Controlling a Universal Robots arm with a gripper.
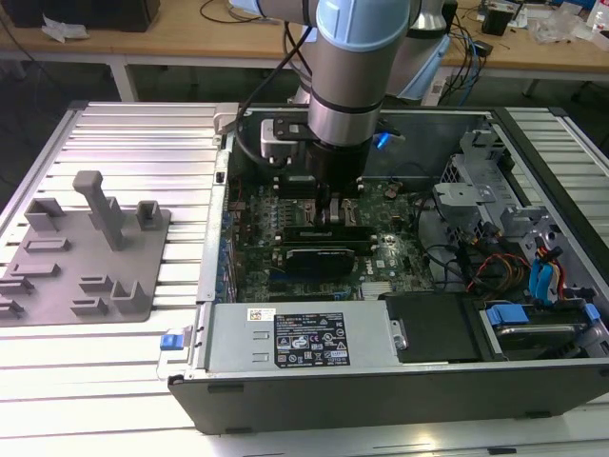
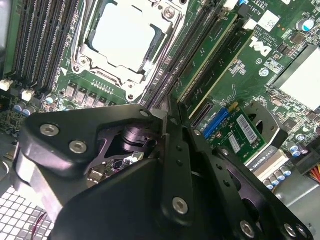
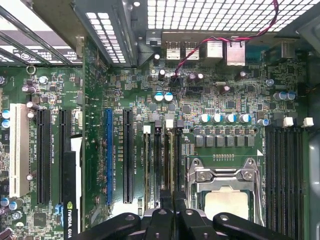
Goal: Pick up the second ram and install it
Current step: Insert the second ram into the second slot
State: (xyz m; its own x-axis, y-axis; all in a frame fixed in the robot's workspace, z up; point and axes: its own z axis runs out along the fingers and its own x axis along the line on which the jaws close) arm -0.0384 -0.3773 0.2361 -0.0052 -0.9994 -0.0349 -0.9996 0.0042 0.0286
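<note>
In the exterior view the arm reaches down into the open computer case [image 1: 533, 314], its gripper [image 1: 328, 202] low over the motherboard [image 1: 257, 214]; a grey tray [image 1: 57, 276] lies well apart on the exterior view's left. In the second wrist view the fingers [image 2: 172, 145] sit pinched together above memory slots beside the processor socket [image 2: 122, 37], a thin green edge between them, likely the second ram [image 2: 170, 105]. In the first wrist view the closed fingertips [image 3: 167, 216] meet over the slots [image 3: 162, 165] next to that socket
</note>
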